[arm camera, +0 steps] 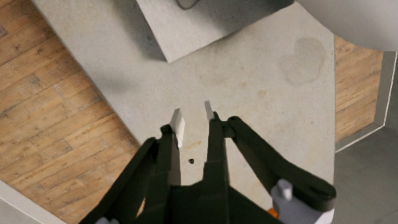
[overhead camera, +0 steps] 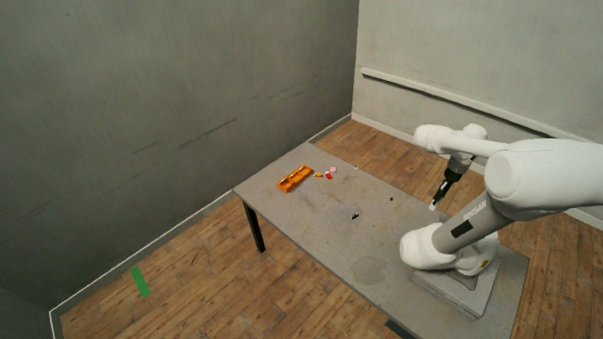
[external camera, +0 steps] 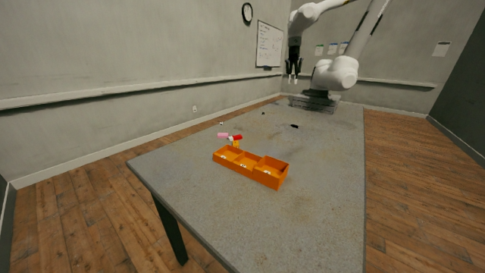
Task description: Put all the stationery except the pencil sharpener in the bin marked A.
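The white arm (external camera: 335, 72) is rising from its base at the table's far end, its wrist pointing straight down and the gripper (external camera: 292, 79) hanging high above the table (external camera: 322, 197) near its edge. Well apart from it, the orange bins (external camera: 251, 164) are sitting in a row, with a pink piece (external camera: 223, 135), a red piece (external camera: 236, 137) and a yellow piece (external camera: 236, 143) lying just beside them. The fingers are standing drawn nearly together, gripping nothing, touching nothing.
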{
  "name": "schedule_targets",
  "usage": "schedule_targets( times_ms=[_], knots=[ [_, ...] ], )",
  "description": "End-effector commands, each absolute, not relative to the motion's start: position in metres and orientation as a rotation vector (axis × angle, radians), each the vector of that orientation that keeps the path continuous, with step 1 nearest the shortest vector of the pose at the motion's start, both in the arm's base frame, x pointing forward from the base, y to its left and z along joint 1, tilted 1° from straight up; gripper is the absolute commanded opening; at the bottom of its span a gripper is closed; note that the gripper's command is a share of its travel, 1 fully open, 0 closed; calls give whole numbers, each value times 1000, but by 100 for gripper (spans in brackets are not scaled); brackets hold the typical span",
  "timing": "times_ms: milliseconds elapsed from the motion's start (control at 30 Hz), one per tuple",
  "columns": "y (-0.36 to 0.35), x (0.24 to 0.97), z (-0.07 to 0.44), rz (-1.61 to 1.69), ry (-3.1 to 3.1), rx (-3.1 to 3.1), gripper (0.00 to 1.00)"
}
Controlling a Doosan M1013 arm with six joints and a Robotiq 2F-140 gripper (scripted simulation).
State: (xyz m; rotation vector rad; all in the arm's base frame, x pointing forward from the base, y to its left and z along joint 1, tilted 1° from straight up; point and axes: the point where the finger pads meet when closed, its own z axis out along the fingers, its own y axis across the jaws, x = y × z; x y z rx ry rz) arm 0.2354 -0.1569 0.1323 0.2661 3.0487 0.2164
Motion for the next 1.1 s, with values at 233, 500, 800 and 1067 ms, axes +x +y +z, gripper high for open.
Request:
schedule_targets(
  times_ms=[233, 500, 800, 1067],
  knots=[
    [-154, 259, 134, 188, 3041, -288, 15],
    [-150, 275, 135, 161, 2974, -706, 15],
    [-142, 299, 136, 134, 2844, -1129, 15],
    [-135, 317, 136, 109, 2665, -1515, 15]
  ],
)
